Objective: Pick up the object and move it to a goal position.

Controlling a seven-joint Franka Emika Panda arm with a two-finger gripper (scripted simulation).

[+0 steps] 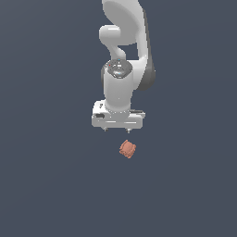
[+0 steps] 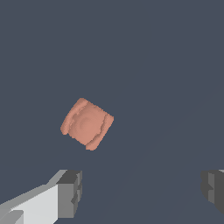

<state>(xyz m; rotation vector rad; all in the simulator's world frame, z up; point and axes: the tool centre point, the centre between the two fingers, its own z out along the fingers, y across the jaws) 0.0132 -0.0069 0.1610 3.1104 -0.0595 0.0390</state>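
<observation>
One small salmon-orange, lumpy, barrel-shaped object (image 1: 127, 149) lies alone on the flat dark slate-blue surface (image 1: 46, 185), tipped askew, just below the white arm's gripper (image 1: 116, 130) in the exterior view and slightly toward that view's right. The gripper hangs above it with its dark-padded fingers (image 2: 70, 192) spread wide, holding nothing; in the wrist view the object (image 2: 86, 124) sits toward the image-left pad, not centred. By my reading, the task is barely begun: lining up, descending, closing, lifting and carrying all remain. No goal marker shows in either view. The surface is plain, uniform and unmarked, with no walls or room visible.
</observation>
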